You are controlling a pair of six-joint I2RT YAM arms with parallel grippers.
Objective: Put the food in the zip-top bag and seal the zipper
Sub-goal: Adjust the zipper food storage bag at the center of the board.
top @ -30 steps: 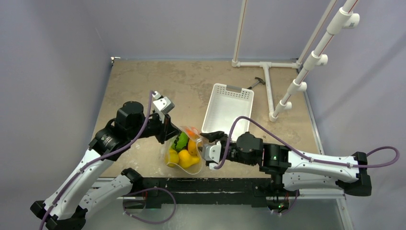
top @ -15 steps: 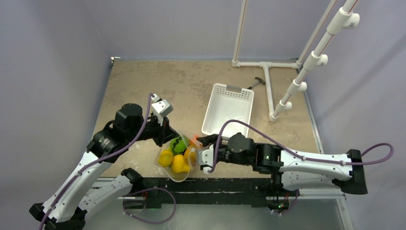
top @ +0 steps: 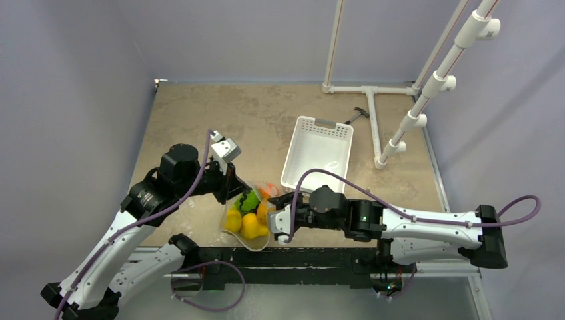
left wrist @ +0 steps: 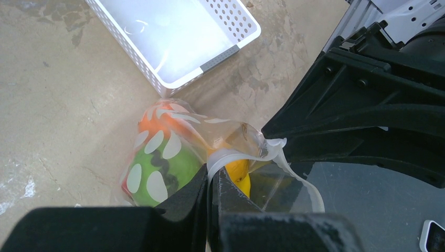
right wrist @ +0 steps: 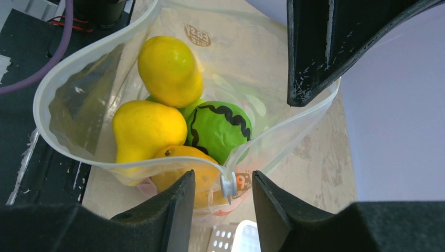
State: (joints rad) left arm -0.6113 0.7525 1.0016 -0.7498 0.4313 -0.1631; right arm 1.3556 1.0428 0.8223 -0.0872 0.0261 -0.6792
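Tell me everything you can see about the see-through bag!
The zip-top bag is clear, crinkly plastic, and its mouth is wide open, not zipped. Inside are two yellow fruits, a green striped one and an orange one. The left end effector is shut on one edge of the rim. The right end effector stands open around the little white slider on the zipper strip.

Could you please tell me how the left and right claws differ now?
The left claw is shut, pinching the zip-top bag's rim; the right claw stands open, straddling the zipper slider ungripped. The left claw takes one side of the open mouth, the right claw the opposite. Both are black.
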